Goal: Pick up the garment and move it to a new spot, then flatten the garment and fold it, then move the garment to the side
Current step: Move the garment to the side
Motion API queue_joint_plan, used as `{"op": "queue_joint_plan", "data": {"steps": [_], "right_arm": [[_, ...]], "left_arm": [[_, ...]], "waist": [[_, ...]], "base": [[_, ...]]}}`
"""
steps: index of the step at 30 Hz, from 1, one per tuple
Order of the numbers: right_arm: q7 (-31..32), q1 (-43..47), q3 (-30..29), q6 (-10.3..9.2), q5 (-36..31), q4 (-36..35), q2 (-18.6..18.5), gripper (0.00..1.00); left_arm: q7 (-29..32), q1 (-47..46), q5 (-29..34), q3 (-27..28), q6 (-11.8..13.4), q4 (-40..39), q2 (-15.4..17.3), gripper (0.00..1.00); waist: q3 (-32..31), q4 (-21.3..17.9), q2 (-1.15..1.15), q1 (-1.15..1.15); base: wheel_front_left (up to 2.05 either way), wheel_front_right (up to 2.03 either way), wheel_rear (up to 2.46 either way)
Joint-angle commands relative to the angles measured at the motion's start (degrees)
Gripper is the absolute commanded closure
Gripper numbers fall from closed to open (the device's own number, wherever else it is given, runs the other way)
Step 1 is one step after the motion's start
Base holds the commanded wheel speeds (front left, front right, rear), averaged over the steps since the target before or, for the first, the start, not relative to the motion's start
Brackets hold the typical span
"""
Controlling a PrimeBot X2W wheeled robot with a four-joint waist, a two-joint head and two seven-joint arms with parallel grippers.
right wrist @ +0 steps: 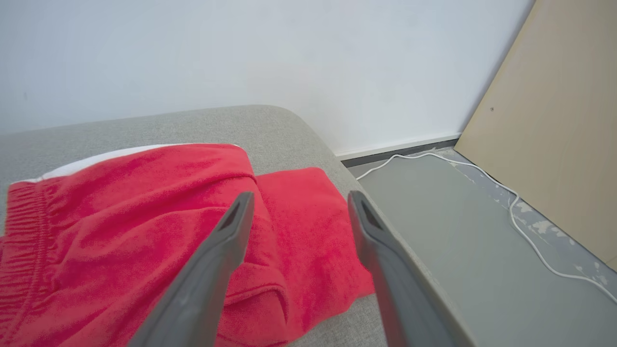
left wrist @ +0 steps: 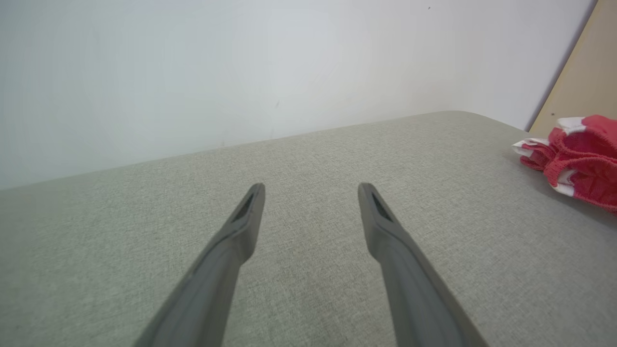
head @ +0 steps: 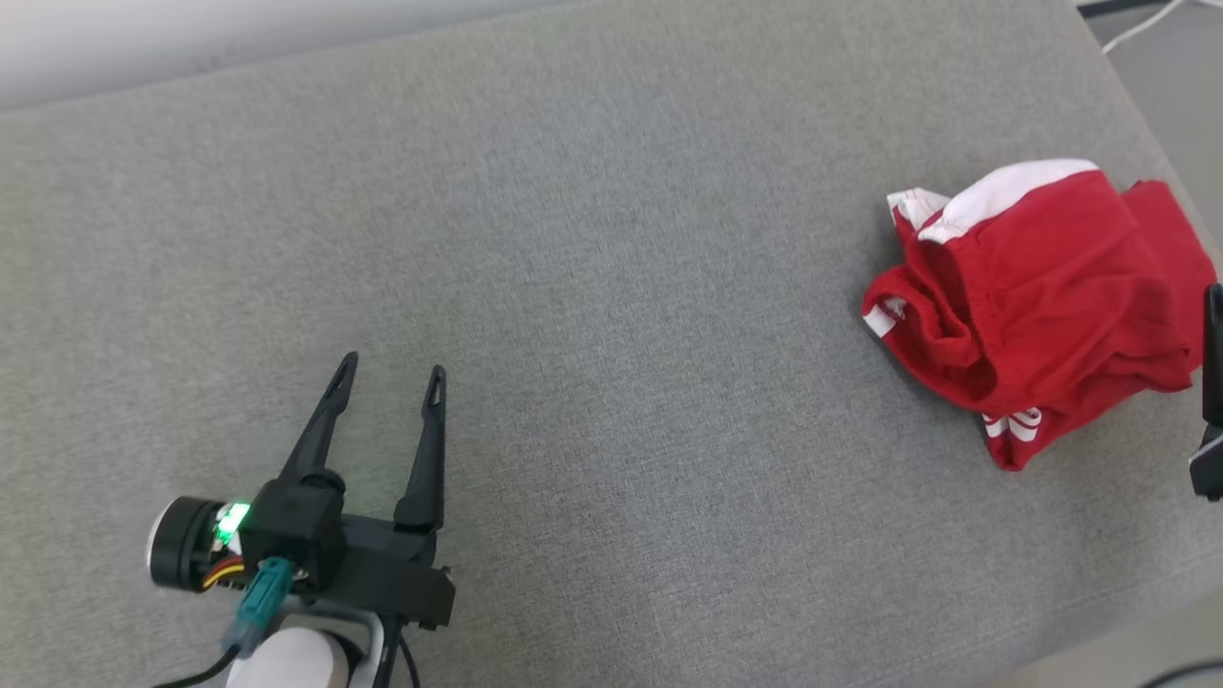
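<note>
Bare test room: grey padded bench, white wall, floor cable.

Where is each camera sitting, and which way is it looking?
Head view: up on the robot's head, looking down on the grey cushion, the open left gripper at lower left, the red garment at right.
Left wrist view: on the left wrist, looking along its two fingers across the cushion to the white wall.
Right wrist view: on the right wrist, the open right gripper hanging over the garment, floor and white cable beyond.
Shared: all three show the garment and cushion.
</note>
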Motion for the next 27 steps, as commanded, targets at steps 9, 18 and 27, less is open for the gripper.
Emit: {"op": "queue_joint_plan", "data": {"steps": [9, 18, 27], "right_arm": [[-0.1, 13.7, -12.3, -0.06, -9.4, -25.1, 10.4, 0.0], [2.5, 18.4, -10.8, -0.06, -14.5, -35.3, 18.1, 0.0], [5.6, 21.9, -7.6, -0.06, -19.6, -37.9, 22.9, 0.0]], "left_arm": [[-1.6, 4.6, -1.8, 2.2, 2.0, -1.2, 1.1, 0.0], [-2.8, 7.5, -3.2, 4.0, 3.3, -2.6, 1.4, 0.0], [-4.6, 11.9, -4.8, 6.8, 4.9, -3.6, 1.8, 0.0]], "waist": [[-5.5, 3.4, 0.0, 0.0], [-9.0, 8.7, 0.0, 0.0], [-12.7, 13.3, 0.0, 0.0]], "base": [[0.0, 0.0, 0.0], [0.0, 0.0, 0.0], [0.0, 0.0, 0.0]]}}
